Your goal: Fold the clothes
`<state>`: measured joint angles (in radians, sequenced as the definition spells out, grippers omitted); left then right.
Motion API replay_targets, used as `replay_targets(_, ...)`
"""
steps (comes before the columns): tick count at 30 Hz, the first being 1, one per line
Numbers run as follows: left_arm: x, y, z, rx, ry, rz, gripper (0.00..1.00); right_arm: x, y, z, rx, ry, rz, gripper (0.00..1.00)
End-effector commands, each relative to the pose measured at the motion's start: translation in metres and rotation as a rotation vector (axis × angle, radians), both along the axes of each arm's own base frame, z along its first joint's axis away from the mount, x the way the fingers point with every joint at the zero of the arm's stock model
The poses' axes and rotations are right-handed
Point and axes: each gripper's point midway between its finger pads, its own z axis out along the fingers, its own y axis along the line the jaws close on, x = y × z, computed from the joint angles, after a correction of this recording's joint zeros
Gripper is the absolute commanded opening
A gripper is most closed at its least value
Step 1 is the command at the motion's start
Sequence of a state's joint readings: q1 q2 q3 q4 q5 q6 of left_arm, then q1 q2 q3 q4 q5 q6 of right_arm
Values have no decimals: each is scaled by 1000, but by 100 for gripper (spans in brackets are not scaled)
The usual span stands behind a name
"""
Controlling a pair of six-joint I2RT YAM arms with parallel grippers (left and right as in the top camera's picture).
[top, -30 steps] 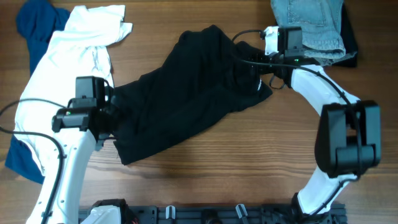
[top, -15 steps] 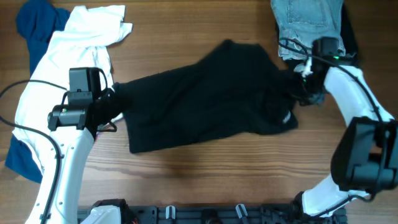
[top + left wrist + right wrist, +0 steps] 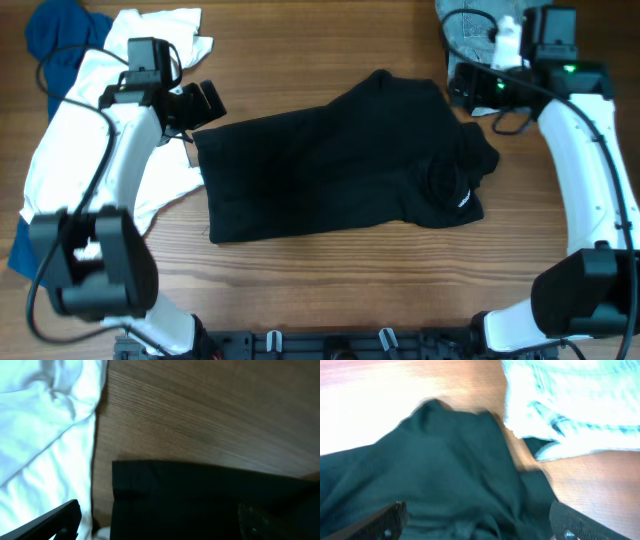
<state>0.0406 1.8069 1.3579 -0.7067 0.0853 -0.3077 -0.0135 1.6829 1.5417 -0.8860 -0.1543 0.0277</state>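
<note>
A black garment lies spread flat in the middle of the table, with a bunched part at its right end. My left gripper is open and empty, hovering above the garment's upper left corner. My right gripper is open and empty above the garment's upper right edge. A white shirt lies at the left and also shows in the left wrist view. Folded light denim lies at the back right and shows in the right wrist view.
A blue garment lies under the white shirt at the far left. A dark garment edge peeks out beside the denim. Bare wooden table runs along the front.
The open left gripper moved away toward the back, and the right gripper opened wider and rose. The garment now lies flatter and further right, with its right end bunched.
</note>
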Motion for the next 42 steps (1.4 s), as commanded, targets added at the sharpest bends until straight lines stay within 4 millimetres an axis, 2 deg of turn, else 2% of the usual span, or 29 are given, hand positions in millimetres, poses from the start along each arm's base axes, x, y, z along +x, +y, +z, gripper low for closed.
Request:
replay_targets(1, 13, -2, -31, 42, 23, -158, 99, 15, 34, 15, -14, -101, 134, 92)
replay_targets(3, 17, -1, -42, 61, 25, -193, 96, 19, 42, 20, -19, -132, 160, 86)
replay_targets(5, 21, 3, -53, 103, 31, -231, 85, 21, 44, 21, -23, -144, 167, 79)
replay_targets(9, 18, 7, -84, 140, 89, -287, 86, 23, 43, 22, -26, -152, 163, 78)
replay_targets(11, 17, 10, -91, 150, 106, -284, 86, 26, 40, 21, -39, -157, 155, 75)
replay_targets(12, 16, 10, -92, 150, 108, -285, 83, 27, 41, 21, -38, -159, 155, 73)
replay_targets(13, 16, 10, -93, 149, 110, -285, 76, 29, 41, 19, -38, -160, 155, 71)
replay_targets(14, 15, 9, -94, 148, 114, -286, 57, 32, 41, 17, -39, -162, 155, 69)
replay_targets(15, 13, 8, -94, 146, 121, -288, 24, 36, 41, 16, -39, -171, 154, 66)
replay_targets(16, 10, 6, -95, 143, 134, -294, 11, 41, 41, 15, -39, -183, 154, 62)
replay_targets(17, 7, 3, -96, 139, 146, -302, 4, 47, 42, 16, -38, -206, 153, 59)
replay_targets(19, 1, -3, -97, 137, 171, -316, 4, 65, 43, 12, -38, -250, 152, 47)
replay_targets(21, 1, -1, -90, 131, 171, -287, 4, 88, 45, -8, -33, -269, 146, 44)
replay_targets(24, 8, -1, -64, 124, 142, -251, 4, 106, 47, -52, -31, -231, 147, 45)
replay_targets(25, 11, -1, -49, 120, 122, -229, 4, 110, 48, -73, -29, -204, 149, 47)
replay_targets(28, 15, -1, -22, 110, 80, -184, 4, 116, 48, -115, -35, -153, 153, 70)
replay_targets(29, 16, -1, -13, 110, 58, -180, 4, 118, 48, -127, -37, -142, 154, 75)
replay_targets(30, 17, -1, -9, 111, 48, -176, 4, 122, 45, -144, -52, -131, 146, 79)
replay_targets(34, 16, -1, -10, 110, 52, -177, 4, 123, 41, -193, -70, -78, 135, 81)
replay_targets(37, 16, -1, -10, 110, 52, -177, 4, 121, 41, -216, -69, -48, 135, 81)
replay_targets(38, 16, -1, -10, 110, 52, -177, 4, 122, 41, -215, -69, -51, 134, 76)
replay_targets(39, 16, -1, -10, 110, 52, -177, 4, 123, 41, -212, -68, -59, 133, 62)
replay_targets(40, 16, -1, -10, 110, 52, -177, 4, 125, 41, -207, -64, -63, 126, 45)
replay_targets(41, 16, -1, -10, 110, 53, -177, 4, 127, 41, -199, -58, -66, 116, 24)
replay_targets(42, 16, -1, -10, 111, 54, -177, 4, 127, 41, -185, -54, -66, 112, 8)
